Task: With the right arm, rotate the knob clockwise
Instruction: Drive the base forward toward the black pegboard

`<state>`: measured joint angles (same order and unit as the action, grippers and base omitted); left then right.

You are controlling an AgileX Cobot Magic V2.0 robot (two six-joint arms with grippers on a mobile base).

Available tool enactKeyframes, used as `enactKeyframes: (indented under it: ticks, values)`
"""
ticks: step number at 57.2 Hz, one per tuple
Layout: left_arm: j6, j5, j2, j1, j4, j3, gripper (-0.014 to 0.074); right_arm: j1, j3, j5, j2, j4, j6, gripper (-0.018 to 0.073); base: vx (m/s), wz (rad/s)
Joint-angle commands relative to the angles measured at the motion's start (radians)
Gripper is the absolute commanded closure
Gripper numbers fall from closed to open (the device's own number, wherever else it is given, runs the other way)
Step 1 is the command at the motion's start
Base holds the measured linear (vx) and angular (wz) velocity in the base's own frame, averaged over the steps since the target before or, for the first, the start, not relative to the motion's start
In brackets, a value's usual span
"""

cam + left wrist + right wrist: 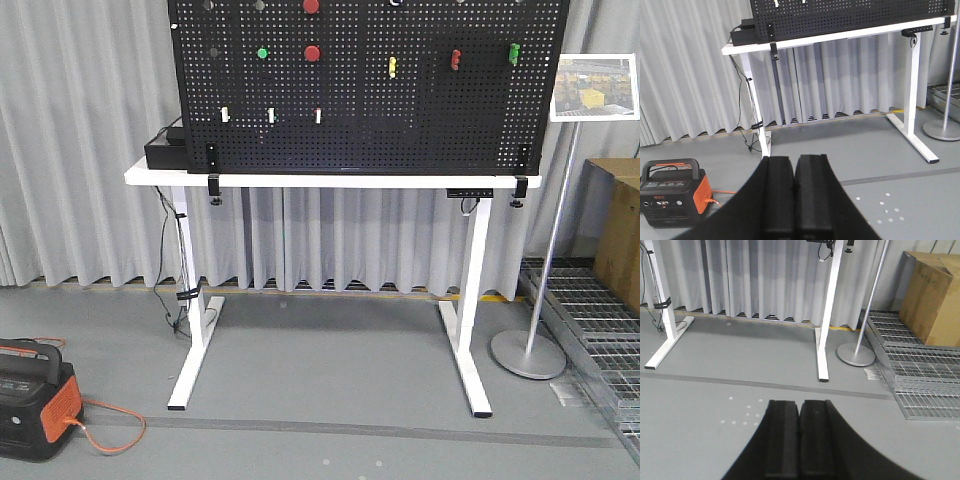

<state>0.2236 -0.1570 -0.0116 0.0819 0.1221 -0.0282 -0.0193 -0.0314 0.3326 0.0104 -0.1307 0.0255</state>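
A black pegboard (370, 110) stands on a white table (330, 181) and carries round red knobs (312, 52), a green knob (262, 53) and small yellow, red and green handles. Which of them is the task's knob I cannot tell. No arm shows in the front view. In the right wrist view my right gripper (800, 402) is shut with nothing in it and hangs low over the grey floor, far from the board. My left gripper (794, 159) is also shut and empty and faces the table from a distance.
A black and orange power station (35, 398) with an orange cable sits on the floor at the left. A sign stand (527, 352), a metal grating (920, 375) and a cardboard box (930, 295) are at the right. Grey curtains hang behind the table.
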Motion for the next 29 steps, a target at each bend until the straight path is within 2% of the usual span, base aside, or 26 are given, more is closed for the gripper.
enactKeyframes:
  ticks: [1, 29]
  values:
    - [-0.002, 0.085, -0.017, 0.008, 0.006, -0.033, 0.0603, -0.003, -0.007, -0.075, 0.011, -0.013, -0.008, 0.0564, 0.00, 0.00]
    - [-0.002, 0.085, -0.017, 0.008, 0.006, -0.033, 0.0603, -0.003, -0.007, -0.075, 0.011, -0.013, -0.009, 0.0564, 0.00, 0.00]
